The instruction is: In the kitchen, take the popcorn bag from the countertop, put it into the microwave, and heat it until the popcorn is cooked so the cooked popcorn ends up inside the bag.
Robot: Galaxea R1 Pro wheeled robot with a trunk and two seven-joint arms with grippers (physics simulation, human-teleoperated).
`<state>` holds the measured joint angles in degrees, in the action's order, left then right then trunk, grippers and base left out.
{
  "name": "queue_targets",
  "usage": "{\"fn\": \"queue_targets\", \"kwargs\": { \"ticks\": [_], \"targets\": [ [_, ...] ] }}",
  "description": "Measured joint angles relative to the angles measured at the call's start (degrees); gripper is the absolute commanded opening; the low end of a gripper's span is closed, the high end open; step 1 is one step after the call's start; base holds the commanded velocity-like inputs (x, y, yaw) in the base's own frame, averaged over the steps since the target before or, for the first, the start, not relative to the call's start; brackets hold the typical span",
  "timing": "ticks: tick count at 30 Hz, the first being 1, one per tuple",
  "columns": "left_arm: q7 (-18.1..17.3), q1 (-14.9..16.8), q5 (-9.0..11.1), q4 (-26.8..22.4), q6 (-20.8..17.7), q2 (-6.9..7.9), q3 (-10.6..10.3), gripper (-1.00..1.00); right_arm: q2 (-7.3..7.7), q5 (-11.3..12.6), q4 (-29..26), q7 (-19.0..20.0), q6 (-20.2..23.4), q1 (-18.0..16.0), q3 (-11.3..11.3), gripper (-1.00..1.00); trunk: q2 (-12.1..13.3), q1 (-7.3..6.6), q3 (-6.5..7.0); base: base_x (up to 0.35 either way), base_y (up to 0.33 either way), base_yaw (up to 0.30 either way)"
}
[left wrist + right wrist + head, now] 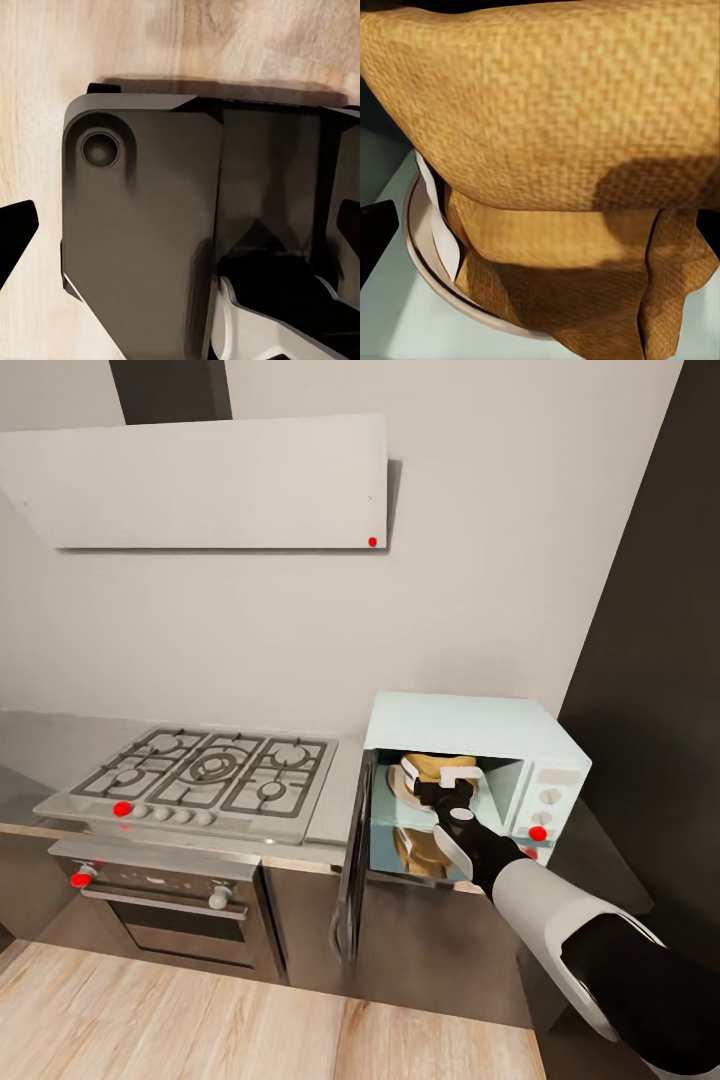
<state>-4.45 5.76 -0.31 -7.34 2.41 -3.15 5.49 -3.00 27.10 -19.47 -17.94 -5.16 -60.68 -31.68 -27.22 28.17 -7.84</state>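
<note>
Inside the microwave (470, 760): right gripper (447, 792) reaches in, not holding the popcorn bag (432, 772).
Bag: just ahead of the fingers, over the turntable plate (424, 247).
Advice: draw the right gripper back out.
Left gripper: state cannot be told.

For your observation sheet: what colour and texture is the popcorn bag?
Tan-brown woven cloth popcorn bag, clearest in the right wrist view.

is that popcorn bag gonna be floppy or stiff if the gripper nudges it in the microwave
Probably floppy: the bag is woven cloth, creased and sagging over itself. Likely not slippery, given the coarse weave. A nudge may slump or tip it, since it rests on the round plate.
</note>
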Motion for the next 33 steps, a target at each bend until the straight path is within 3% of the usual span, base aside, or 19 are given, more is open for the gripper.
{"fn": "queue_targets", "kwargs": {
  "ticks": [24, 27, 33],
  "targets": [
    [0.04, -0.01, 0.04, -0.01, -0.08, 0.00, 0.02, 1.00, 0.01, -0.29, 0.00, -0.15, -0.06, -0.07, 0.16, 1.00, -0.02, -0.01, 0.00, 0.031, 0.001, 0.000],
    [-0.07, -0.01, 0.04, -0.01, -0.09, 0.03, 0.06, 1.00, 0.01, -0.49, -0.01, -2.94, -0.05, -0.19, 0.16, 1.00, -0.05, -0.04, 0.01, 0.186, 0.040, 0.000],
    [-0.02, -0.01, 0.07, -0.02, -0.09, 0.00, 0.08, 1.00, 0.01, -0.39, 0.00, -3.40, -0.08, -0.42, 0.20, 1.00, -0.04, -0.02, 0.00, 0.026, 0.006, 0.000]
  ]
}}
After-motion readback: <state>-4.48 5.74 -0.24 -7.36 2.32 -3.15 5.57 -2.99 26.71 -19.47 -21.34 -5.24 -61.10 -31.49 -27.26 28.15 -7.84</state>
